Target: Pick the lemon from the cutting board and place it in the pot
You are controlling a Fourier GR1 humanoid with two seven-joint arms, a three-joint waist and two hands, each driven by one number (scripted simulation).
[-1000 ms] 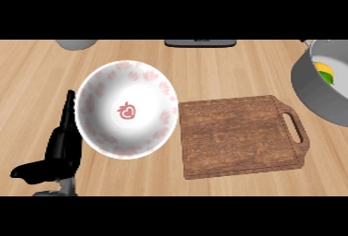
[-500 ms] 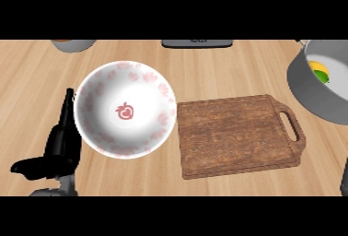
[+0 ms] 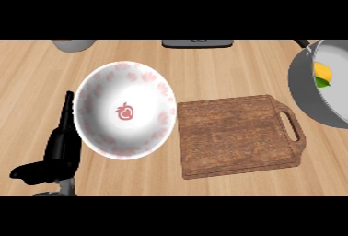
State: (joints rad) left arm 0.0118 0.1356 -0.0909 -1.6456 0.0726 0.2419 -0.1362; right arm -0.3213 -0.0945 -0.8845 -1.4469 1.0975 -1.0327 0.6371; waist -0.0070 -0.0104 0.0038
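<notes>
Head view shows just one hand, the left hand [image 3: 58, 154], sitting down at about 8 o'clock near the lower edge. Its fingers [image 3: 67, 108] are stretched out straight, pointing up toward 12, with the thumb sticking off to the side, so it's open and holding nothing. The fingers run right alongside the left rim of a big white bowl [image 3: 124, 111], and I honestly can't tell if they touch it or just sit beside it. That bowl has pink blotches round the rim and a little red strawberry mark in the middle.

Just to the right of the bowl, around 4 o'clock from centre, is the wooden cutting board [image 3: 238, 136], nothing on it, handle slot facing 3 o'clock. Its left edge is pretty much up against the bowl's rim.

Way over at 2 o'clock there's the grey pot [image 3: 309, 99], cut off by the right edge, and the lemon [image 3: 322, 72] is already inside it with a bit of green leaf next to it.

Up at 12 o'clock a dark flat thing [image 3: 197, 43] pokes in, and at 11 o'clock there's a grey cup-like thing [image 3: 73, 44], both mostly cropped
</notes>
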